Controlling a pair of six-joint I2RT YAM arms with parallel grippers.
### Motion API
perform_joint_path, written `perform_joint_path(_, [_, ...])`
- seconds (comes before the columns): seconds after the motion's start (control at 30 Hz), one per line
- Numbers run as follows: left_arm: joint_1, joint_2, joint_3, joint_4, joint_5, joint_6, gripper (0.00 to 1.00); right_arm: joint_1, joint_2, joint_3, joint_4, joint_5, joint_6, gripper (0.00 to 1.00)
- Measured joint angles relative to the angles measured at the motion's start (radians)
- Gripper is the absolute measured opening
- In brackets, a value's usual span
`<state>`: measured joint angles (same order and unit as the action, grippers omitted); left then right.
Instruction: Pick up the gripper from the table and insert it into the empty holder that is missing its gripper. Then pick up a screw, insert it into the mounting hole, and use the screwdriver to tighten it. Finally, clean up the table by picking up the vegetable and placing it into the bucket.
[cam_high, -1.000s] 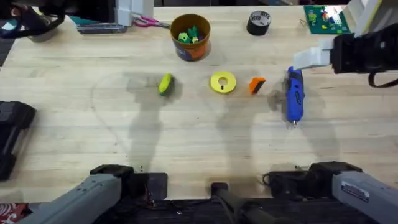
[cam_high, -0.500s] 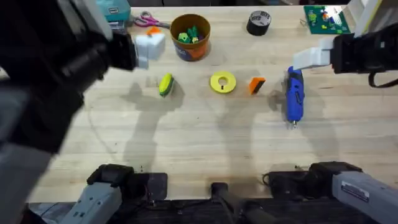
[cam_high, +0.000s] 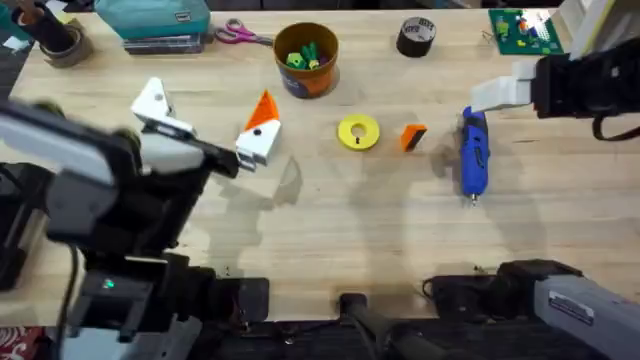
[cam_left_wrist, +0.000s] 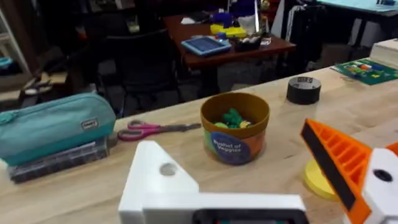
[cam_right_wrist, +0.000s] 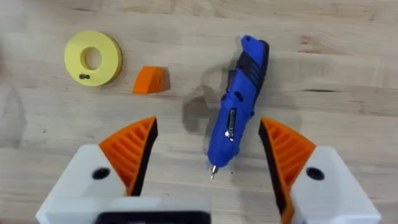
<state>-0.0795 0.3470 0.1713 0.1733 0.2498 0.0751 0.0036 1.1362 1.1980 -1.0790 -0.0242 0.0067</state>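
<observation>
A pale wooden surface (cam_high: 330, 220) seen from above. The left gripper (cam_high: 205, 125) hovers over the left part, its fingers spread wide and holding nothing; one white finger (cam_high: 152, 103) is a bare holder without a pad, the other carries an orange ribbed pad (cam_high: 263, 108). Near the middle lies a flat yellow ring (cam_high: 358, 133), and just beside it the small orange gripper piece (cam_high: 413, 137). Next to that lies the blue screwdriver (cam_high: 473, 155). The right gripper (cam_right_wrist: 208, 171) hangs above the screwdriver, its fingers wide apart and empty. At the far edge stands the orange-brown bucket (cam_high: 306, 60) with green toys inside.
</observation>
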Motion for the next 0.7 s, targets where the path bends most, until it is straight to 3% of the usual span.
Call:
perform_joint_path(0.13, [0.0, -0.133, -0.141, 0.11, 0.052, 0.0, 0.986, 0.0, 0.0, 0.0, 0.0, 0.0, 0.0, 0.998])
perform_joint_path(0.4, [0.0, -0.25, -0.165, 0.09, 0.146, 0.0, 0.986, 0.0, 0.0, 0.0, 0.0, 0.0, 0.0, 0.997])
perform_joint_path(0.7, [0.0, -0.339, -0.165, -0.093, 0.329, 0.0, 0.986, 0.0, 0.0, 0.0, 0.0, 0.0, 0.0, 0.997])
